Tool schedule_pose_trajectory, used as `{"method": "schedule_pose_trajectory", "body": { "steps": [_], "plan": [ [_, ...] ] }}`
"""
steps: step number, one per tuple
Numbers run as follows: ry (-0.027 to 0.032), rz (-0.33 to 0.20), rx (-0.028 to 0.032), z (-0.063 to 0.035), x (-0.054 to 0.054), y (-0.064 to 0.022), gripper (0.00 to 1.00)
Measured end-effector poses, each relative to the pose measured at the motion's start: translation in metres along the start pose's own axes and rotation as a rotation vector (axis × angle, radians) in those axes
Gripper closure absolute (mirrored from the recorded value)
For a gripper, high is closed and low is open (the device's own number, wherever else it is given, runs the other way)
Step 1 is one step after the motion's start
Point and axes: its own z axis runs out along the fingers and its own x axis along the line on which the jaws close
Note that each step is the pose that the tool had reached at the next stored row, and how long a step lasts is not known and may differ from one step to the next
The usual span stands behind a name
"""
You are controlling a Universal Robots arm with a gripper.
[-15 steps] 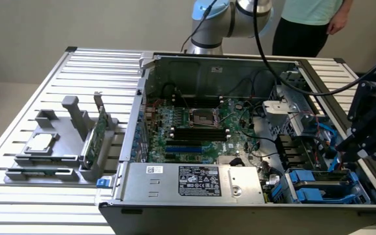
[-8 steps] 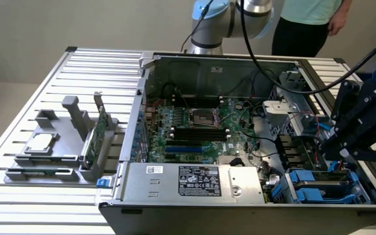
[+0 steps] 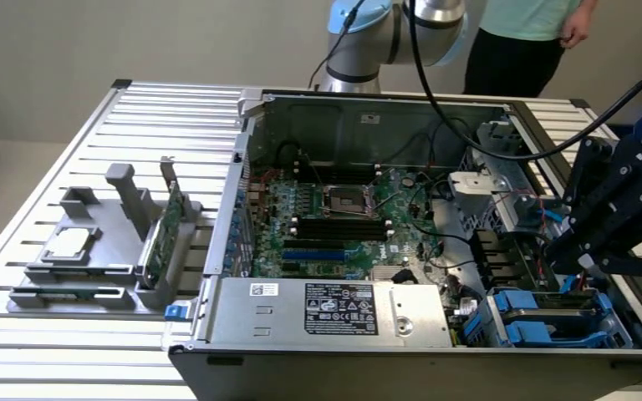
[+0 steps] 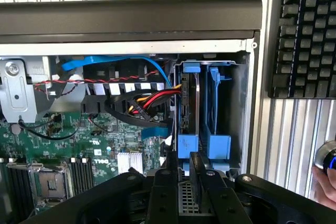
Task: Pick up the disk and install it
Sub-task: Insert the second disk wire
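Down in the corner drive bay (image 4: 242,103) of the open computer case (image 3: 366,109), the disk (image 4: 189,103) stands on edge in one of two side-by-side slots, its blue rails hugging the slot walls, which looks like the reason it is presented edgewise and not flat. Just beside it an empty blue carrier (image 4: 216,103) fills the neighbouring slot. At the disk's near end sits the gripper (image 4: 186,156), jaws drawn in narrow and, as far as I can judge, hovering above the disk's thin edge, not holding it. Red, yellow and black cables (image 4: 152,100) bunch just beside the bay on the motherboard (image 3: 333,217) side, so the line into the slot has little room to spare there. From the exterior view the gripper hangs over the case's corner at that view's right, near the drive bay. Well apart, on the slatted table (image 3: 154,125), a grey holder (image 3: 76,251) keeps a square chip (image 3: 70,242) flat and a green card (image 3: 167,230) upright and out of the way
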Motion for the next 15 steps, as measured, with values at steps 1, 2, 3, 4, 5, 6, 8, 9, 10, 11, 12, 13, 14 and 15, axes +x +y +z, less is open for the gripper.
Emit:
{"method": "schedule_pose_trajectory", "body": {
  "steps": [1,2,3,4,5,6,8,9,10,11,12,13,14,15],
  "plan": [
    [0.0,0.0,0.0,0.0,0.0,0.0,0.75],
    [0.0,0.0,0.0,0.0,0.0,0.0,0.75],
    [-0.0001,0.0,0.0,0.0,0.0,0.0,0.75],
    [-0.0001,0.0,0.0,0.0,0.0,0.0,0.75],
    [0.0,0.0,0.0,0.0,0.0,0.0,0.75],
    [-0.0001,0.0,0.0,0.0,0.0,0.0,0.75],
    [0.0,0.0,0.0,0.0001,0.0001,0.0,0.75],
    [0.0001,0.0,0.0,0.0004,0.0016,0.0,0.75],
    [-0.0001,0.0,0.0001,0.0006,0.0037,0.0001,0.75],
    [0.0,0.0,0.0,0.0006,0.0051,0.0012,0.75],
    [0.0006,0.0,0.0,0.0009,0.0068,0.0029,0.75],
    [0.0,0.0,0.0,0.0004,0.0077,0.0048,0.75],
    [0.0001,0.0,0.0,0.0005,0.008,0.0066,0.75],
    [0.0001,0.0,0.0,0.0005,0.0083,0.0077,0.75]
  ]
}}
